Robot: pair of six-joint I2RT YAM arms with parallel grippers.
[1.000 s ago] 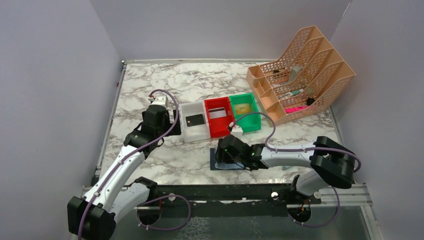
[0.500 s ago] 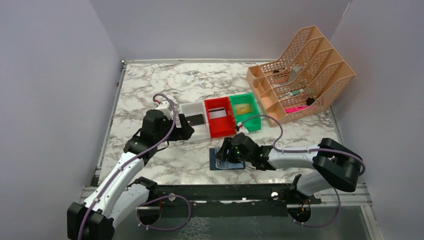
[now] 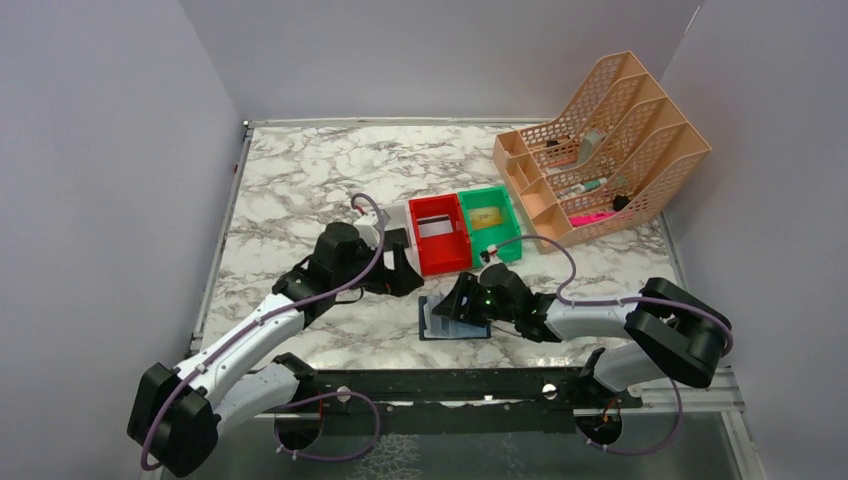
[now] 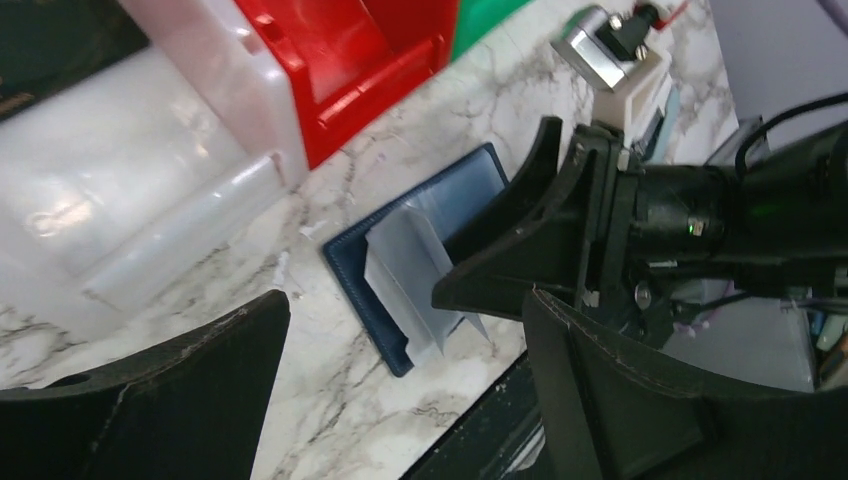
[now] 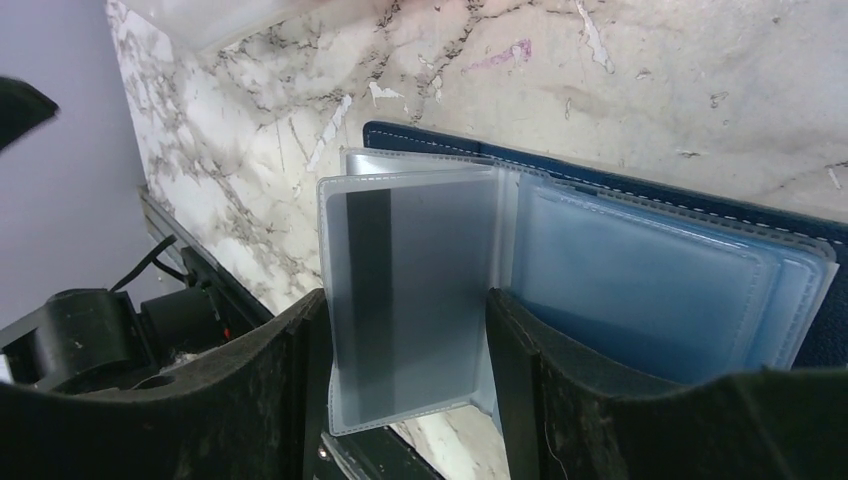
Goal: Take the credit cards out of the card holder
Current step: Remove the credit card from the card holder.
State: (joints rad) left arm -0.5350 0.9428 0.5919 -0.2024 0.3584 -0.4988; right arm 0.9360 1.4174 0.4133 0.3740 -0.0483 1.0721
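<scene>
Robot lab test cell. A left arm [image 3: 250,330] and right arm [image 3: 590,318] are bolted to a metal rail [image 3: 450,381] at the bottom of the frame, with cables [image 3: 600,298] left exposed. A marble-print table [image 3: 300,170] is boxed in by plain grey panels [image 3: 100,150] at left, back and right. Staged props are laid out: coloured bins [image 3: 440,235] at centre, mesh organiser [image 3: 610,130] at upper right.

Marbled tabletop [image 3: 300,180]: white bin [image 4: 150,200], red bin [image 3: 446,264] and green bin [image 3: 511,215] side by side mid-table; peach mesh organiser [image 3: 640,130] at far right corner; open card holder [image 3: 430,330] near the near edge.
</scene>
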